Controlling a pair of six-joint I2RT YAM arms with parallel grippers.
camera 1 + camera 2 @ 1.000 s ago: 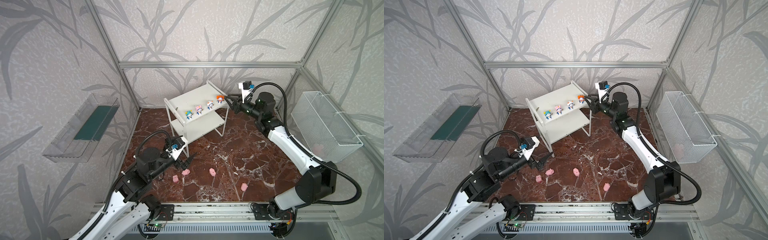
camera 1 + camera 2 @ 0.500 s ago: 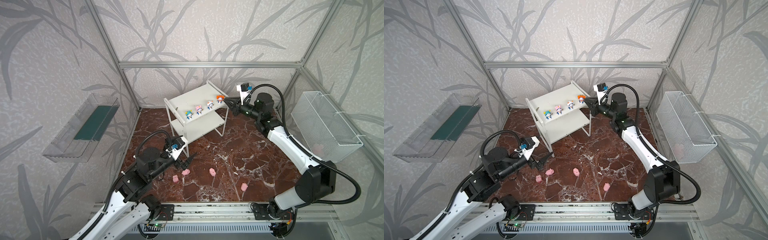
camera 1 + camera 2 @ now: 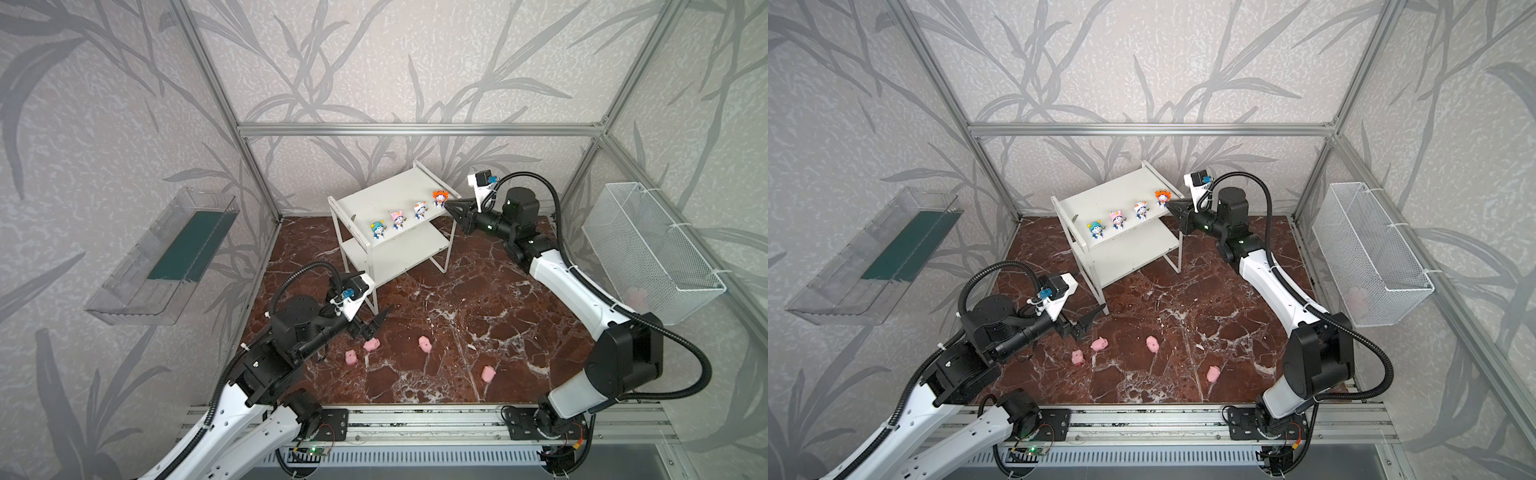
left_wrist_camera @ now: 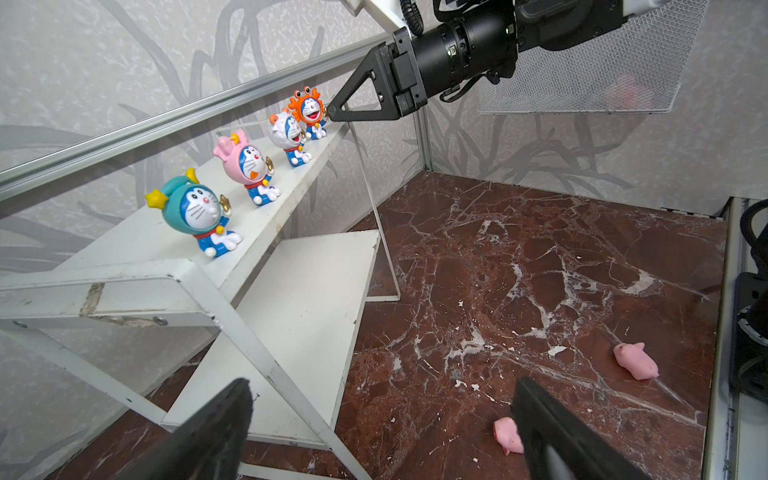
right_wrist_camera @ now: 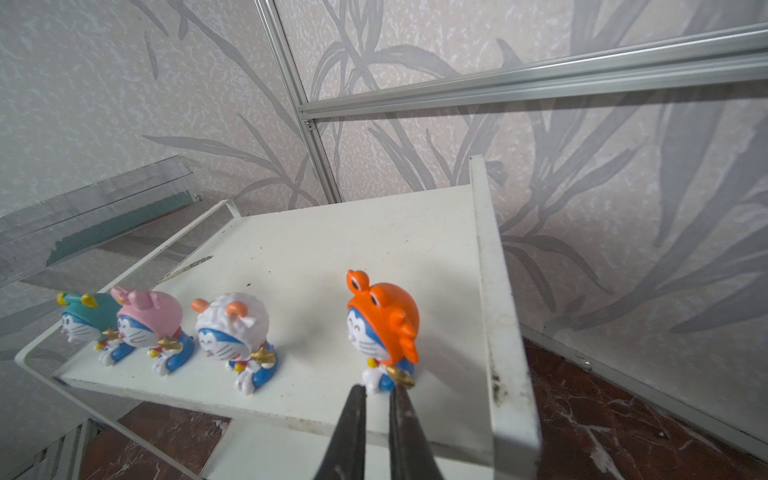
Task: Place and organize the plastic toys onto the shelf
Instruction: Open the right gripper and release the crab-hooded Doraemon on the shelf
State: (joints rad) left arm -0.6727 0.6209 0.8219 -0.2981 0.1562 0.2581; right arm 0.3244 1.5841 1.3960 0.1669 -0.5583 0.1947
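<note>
My right gripper [image 3: 448, 203] is up at the small white 2-tier metal-frame shelf [image 3: 386, 195], which sits at 12 o'clock on the dark red marble floor [image 3: 498, 291]. Its fingers are squeezed almost together with just a sliver between them, tips right against the base of the orange-hat blue-and-white plastic figurine [image 5: 382, 324]. Honestly can't tell if they're nipping its foot or only touching it. That figurine stands at the 2 o'clock end of a row of 4 along the top board's front edge. Heading toward 8 o'clock you get the white-hat figurine [image 3: 419, 210], the pink-hat figurine [image 3: 398, 219] and the teal-hat figurine [image 3: 377, 230], all upright.

My left gripper [image 3: 376, 323] hangs high over the floor around 8 o'clock, fingers spread wide and empty. The 4 tiny pink plastic pigs are all down on the marble. The closest pig [image 3: 372, 344] is just at the gripper's 6 o'clock, with the 2nd pig [image 3: 351, 356] at its 8 o'clock, the 3rd pig [image 3: 424, 343] at its 3 o'clock and the 4th pig [image 3: 488, 373] further out at 4 o'clock.
</note>
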